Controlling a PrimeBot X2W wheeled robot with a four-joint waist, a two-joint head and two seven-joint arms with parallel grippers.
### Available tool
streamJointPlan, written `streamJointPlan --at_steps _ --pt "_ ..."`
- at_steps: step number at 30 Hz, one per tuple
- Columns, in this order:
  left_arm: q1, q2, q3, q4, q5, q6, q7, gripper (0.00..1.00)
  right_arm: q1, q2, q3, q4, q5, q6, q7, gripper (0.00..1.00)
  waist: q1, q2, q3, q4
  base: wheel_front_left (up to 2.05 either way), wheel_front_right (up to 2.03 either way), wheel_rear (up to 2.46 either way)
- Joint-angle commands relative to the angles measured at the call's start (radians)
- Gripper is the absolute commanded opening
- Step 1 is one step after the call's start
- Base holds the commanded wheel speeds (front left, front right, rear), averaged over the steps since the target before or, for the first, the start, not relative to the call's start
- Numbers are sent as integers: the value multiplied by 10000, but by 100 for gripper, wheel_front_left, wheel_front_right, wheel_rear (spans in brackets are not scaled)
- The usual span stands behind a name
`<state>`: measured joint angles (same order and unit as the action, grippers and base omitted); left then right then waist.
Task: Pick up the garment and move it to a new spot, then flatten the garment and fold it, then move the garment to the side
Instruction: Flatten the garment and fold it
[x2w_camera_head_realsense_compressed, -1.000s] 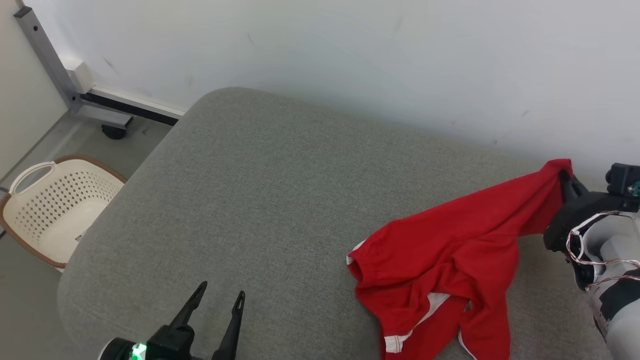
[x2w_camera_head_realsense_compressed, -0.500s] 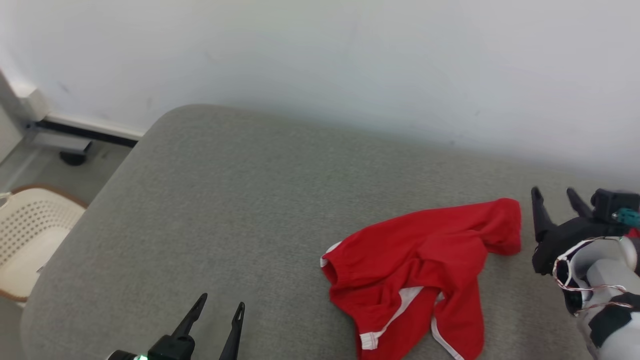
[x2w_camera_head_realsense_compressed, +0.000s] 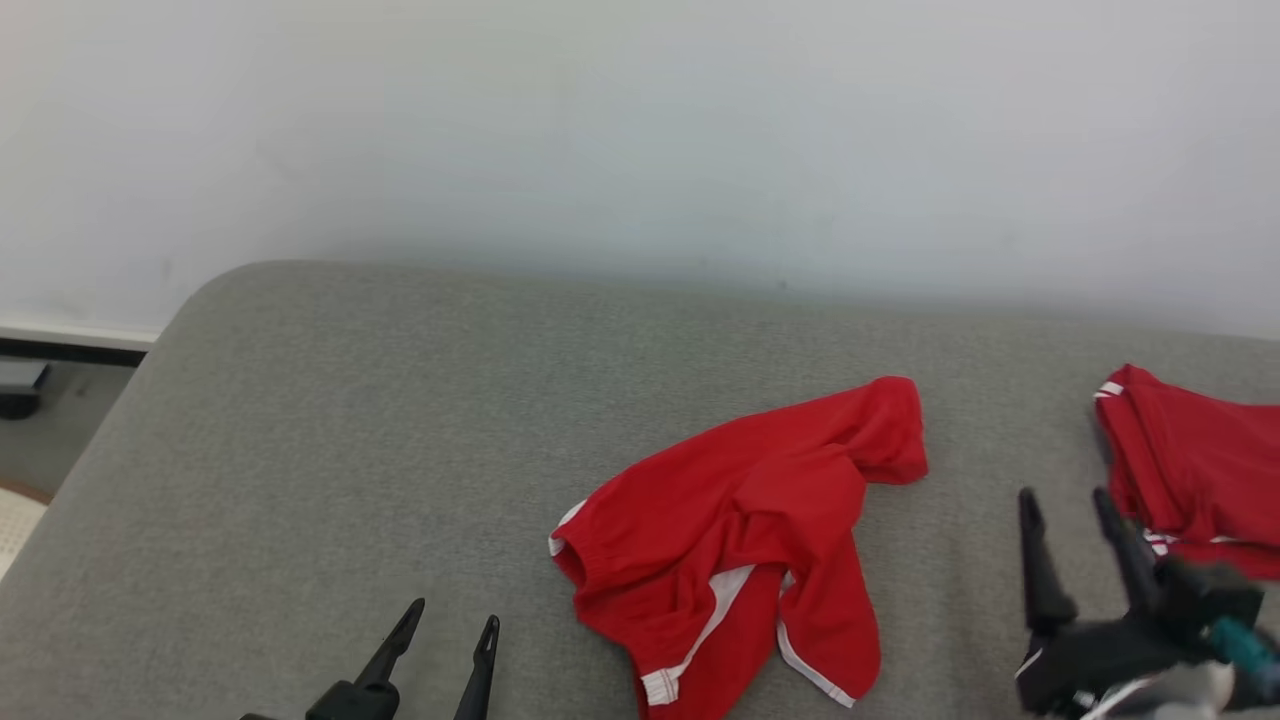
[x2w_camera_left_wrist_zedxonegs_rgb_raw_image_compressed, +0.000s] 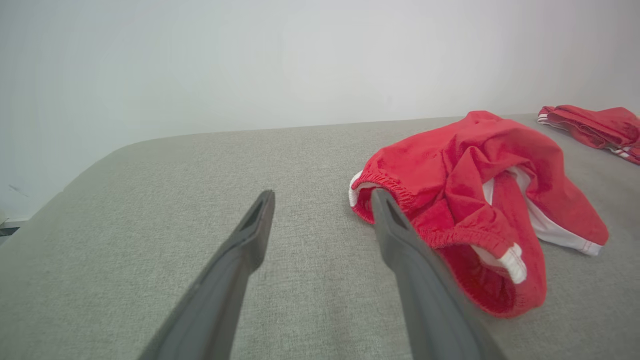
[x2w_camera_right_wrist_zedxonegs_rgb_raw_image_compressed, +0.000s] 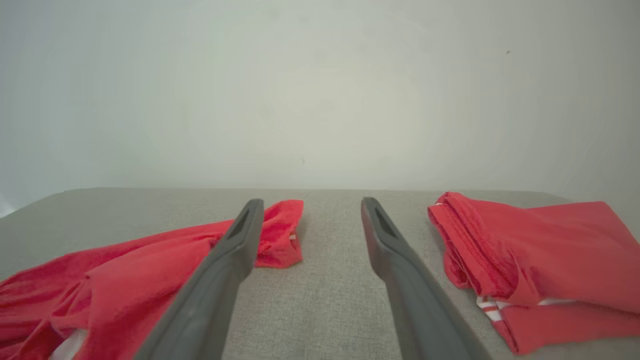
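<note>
Crumpled red shorts with white trim (x2w_camera_head_realsense_compressed: 735, 530) lie at lower centre of the head view on the grey fabric cushion (x2w_camera_head_realsense_compressed: 350, 450); soft, light and limp, probably best pinched at the elastic waistband. The left gripper (x2w_camera_head_realsense_compressed: 452, 614), lower left, and right gripper (x2w_camera_head_realsense_compressed: 1062, 497), lower right, both gape empty

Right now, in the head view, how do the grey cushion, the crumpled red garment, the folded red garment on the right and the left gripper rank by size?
1. grey cushion
2. crumpled red garment
3. folded red garment, cut off by the picture's edge, so its rank is unsure
4. left gripper, partly cut off below
</note>
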<state>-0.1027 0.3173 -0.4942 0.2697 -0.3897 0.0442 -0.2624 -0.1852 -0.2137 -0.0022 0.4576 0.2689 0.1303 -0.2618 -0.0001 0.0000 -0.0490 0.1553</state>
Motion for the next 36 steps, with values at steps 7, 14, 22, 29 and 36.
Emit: streamJointPlan --at_steps 7,14,22,29,36 --pt "196 -432 -296 403 -67 -264 -25 100 1638 1015 309 -899 -297 3 -29 100 1 0 66 -362 0 0 0" --pt "112 -1101 -983 1075 -125 -741 -17 100 2064 1402 1406 -154 -97 3 23 100 1 0 104 -432 0 0 0" --pt "-322 -1890 -1495 2250 -254 -1201 -20 100 1665 1517 2305 1111 117 3 2 100 1 0 208 -519 0 0 0" --pt "-712 -2301 -1625 2877 -319 -1389 -22 100 904 1582 2965 2099 386 4 -32 100 1 0 353 -595 0 0 0" --pt "-1067 -2506 -1548 3482 -505 -1581 -24 100 295 1621 3417 2816 759 4 -42 100 1 0 402 -515 0 0 0"
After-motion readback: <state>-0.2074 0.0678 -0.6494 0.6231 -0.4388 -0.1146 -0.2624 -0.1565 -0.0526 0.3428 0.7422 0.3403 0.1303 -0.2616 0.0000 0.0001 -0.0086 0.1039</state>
